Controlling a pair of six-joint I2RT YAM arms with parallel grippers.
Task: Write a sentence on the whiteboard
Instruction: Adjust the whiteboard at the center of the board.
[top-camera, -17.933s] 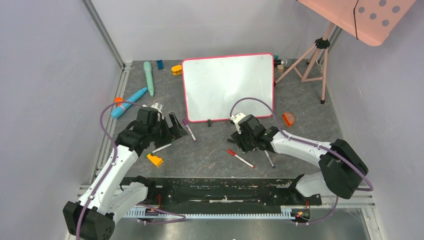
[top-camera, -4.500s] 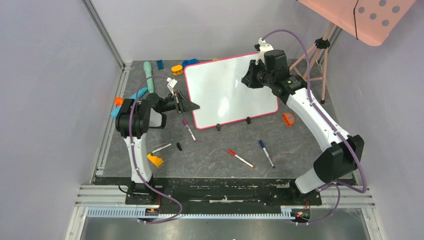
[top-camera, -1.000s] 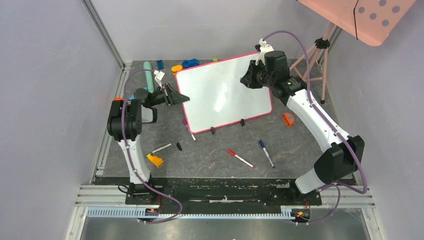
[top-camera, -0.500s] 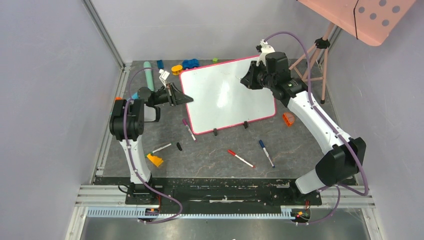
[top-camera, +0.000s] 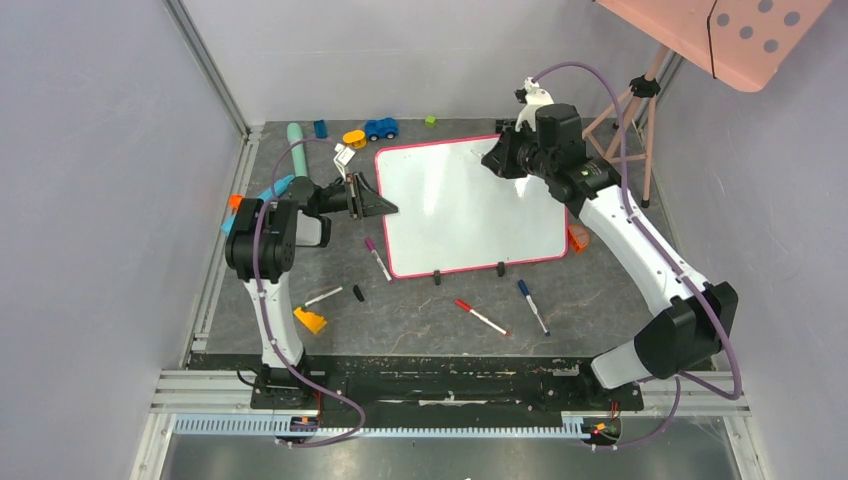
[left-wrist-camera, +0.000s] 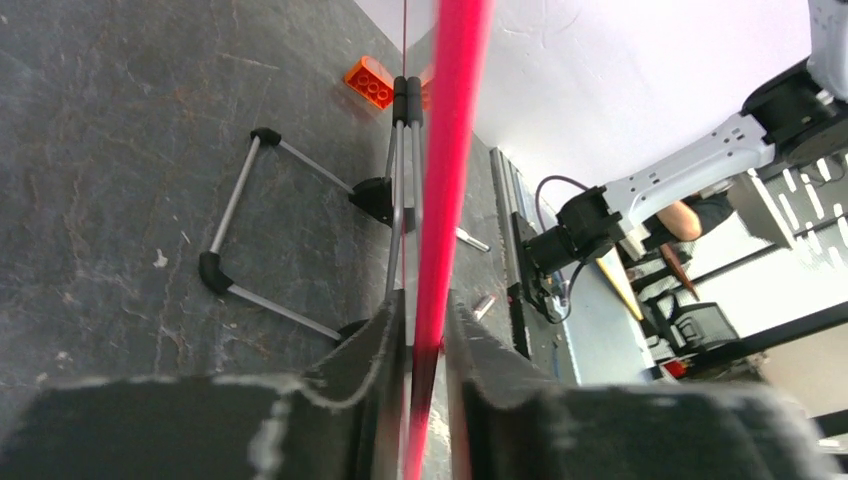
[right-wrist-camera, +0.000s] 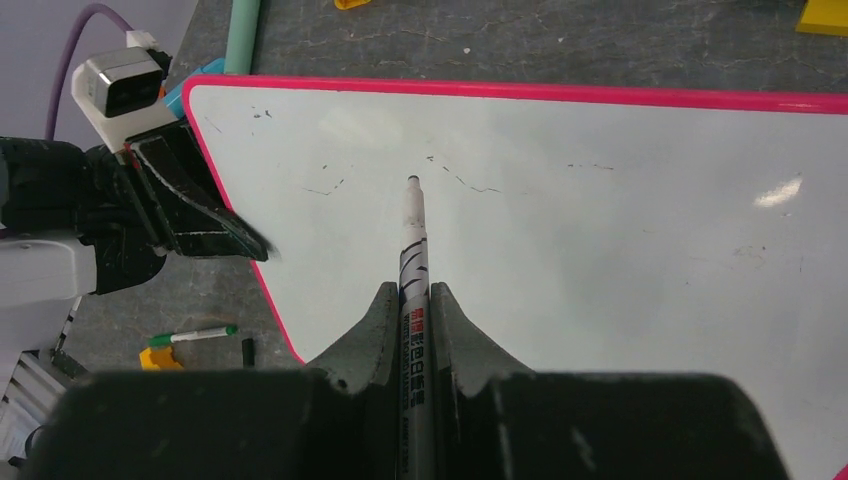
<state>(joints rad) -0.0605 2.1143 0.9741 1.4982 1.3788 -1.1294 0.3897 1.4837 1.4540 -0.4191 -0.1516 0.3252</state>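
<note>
The whiteboard (top-camera: 470, 215) stands tilted back at the table's middle, its pink-red frame (left-wrist-camera: 450, 150) edge-on in the left wrist view. My left gripper (top-camera: 383, 204) (left-wrist-camera: 425, 300) straddles the board's left edge, its jaws slightly apart with a thin gap on each side of the frame. At the board's upper right, my right gripper (top-camera: 497, 160) (right-wrist-camera: 411, 290) is shut on a white marker (right-wrist-camera: 411, 235), whose uncapped tip points at the upper board face (right-wrist-camera: 620, 270). Of the sentence, only a few short, thin black strokes (right-wrist-camera: 462, 181) show near the top.
Loose on the table lie a red marker (top-camera: 482, 317), a blue marker (top-camera: 533, 306), a purple marker (top-camera: 377, 258), a green-tipped marker (top-camera: 322, 296) and a black cap (top-camera: 358, 293). An orange block (top-camera: 577, 238) sits by the board's right edge. A tripod (top-camera: 625, 110) stands back right.
The whiteboard has swung round and shifted right, and now stands squarer to me. My left gripper followed its left edge down-right and its jaws have loosened. The right gripper barely moved.
</note>
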